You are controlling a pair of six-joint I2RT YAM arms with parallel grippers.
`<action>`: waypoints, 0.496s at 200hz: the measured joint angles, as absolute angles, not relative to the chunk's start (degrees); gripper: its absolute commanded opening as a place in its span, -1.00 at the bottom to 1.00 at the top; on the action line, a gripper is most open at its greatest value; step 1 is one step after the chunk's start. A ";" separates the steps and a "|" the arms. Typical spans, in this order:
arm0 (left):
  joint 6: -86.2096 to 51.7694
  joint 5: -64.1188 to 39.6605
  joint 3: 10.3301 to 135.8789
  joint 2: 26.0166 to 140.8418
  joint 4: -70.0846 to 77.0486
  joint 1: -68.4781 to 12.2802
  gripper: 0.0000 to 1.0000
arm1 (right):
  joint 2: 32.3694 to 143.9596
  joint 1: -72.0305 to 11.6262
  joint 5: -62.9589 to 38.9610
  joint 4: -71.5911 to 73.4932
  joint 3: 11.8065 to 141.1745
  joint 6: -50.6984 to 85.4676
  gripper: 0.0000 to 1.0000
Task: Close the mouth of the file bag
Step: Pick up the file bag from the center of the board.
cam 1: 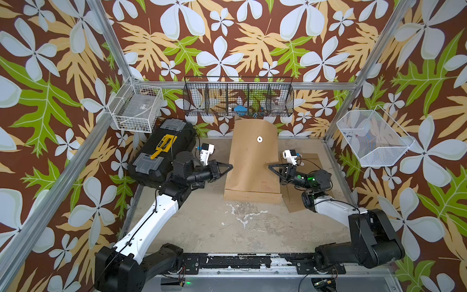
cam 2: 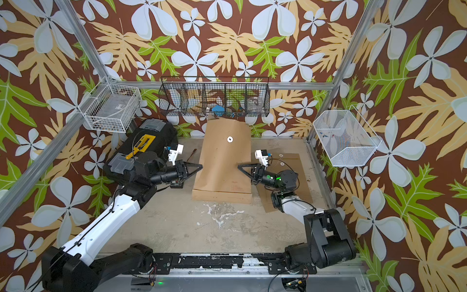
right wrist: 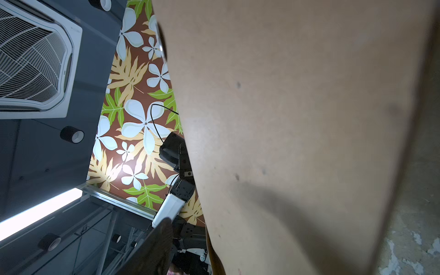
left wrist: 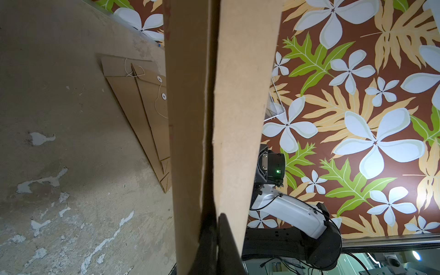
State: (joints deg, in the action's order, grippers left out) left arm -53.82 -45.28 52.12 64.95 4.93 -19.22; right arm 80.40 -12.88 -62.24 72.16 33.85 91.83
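In both top views the file bag (cam 1: pixel 252 161) (cam 2: pixel 222 161) was held up over the middle of the table (cam 1: pixel 227 227), its near end clear of the surface and its far end lifted and curving up toward the black wire basket (cam 1: pixel 238 97) on the back wall; a white button (cam 1: pixel 259 139) showed on the raised part. The left gripper (cam 1: pixel 230 167) (cam 2: pixel 201 166) met the bag's left edge and the right gripper (cam 1: pixel 270 166) (cam 2: pixel 239 166) its right edge, each about midway along. A black toolbox (cam 1: pixel 161 149) sat behind the left arm, and a second bag (cam 1: pixel 312 161) lay flat under the right arm. In the left wrist view the left gripper (left wrist: pixel 215 221) was pinched tight on the edge of the file bag (left wrist: pixel 238 95) — its dark fingers (left wrist: pixel 228 235) pressed together with the paper between them — and the sheet rose away from the table (left wrist: pixel 71 142); the second bag (left wrist: pixel 142 107), with its string and two white discs, lay flat beyond. In the right wrist view the file bag (right wrist: pixel 297 119) filled most of the frame, close to the camera; one dark finger (right wrist: pixel 159 242) of the right gripper showed on one side of the paper and the other was hidden behind it, so whether the jaws gripped the bag or merely straddled its edge could not be told.
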 measured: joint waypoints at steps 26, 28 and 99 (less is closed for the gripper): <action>-53.04 -45.28 51.64 64.95 4.60 -19.14 -1.00 | 78.39 -13.19 -61.41 64.18 34.61 86.46 -0.34; -52.93 -45.28 51.64 64.95 4.58 -19.11 -1.00 | 78.15 -13.19 -61.32 63.40 34.72 85.89 -0.38; -53.87 -44.71 49.04 63.61 6.70 -17.32 -0.46 | 70.72 -13.26 -56.93 41.69 38.15 71.37 -1.00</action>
State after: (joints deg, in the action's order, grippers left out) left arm -53.87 -44.71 49.04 63.61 6.70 -17.32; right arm 70.72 -13.26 -56.93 41.69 38.15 71.37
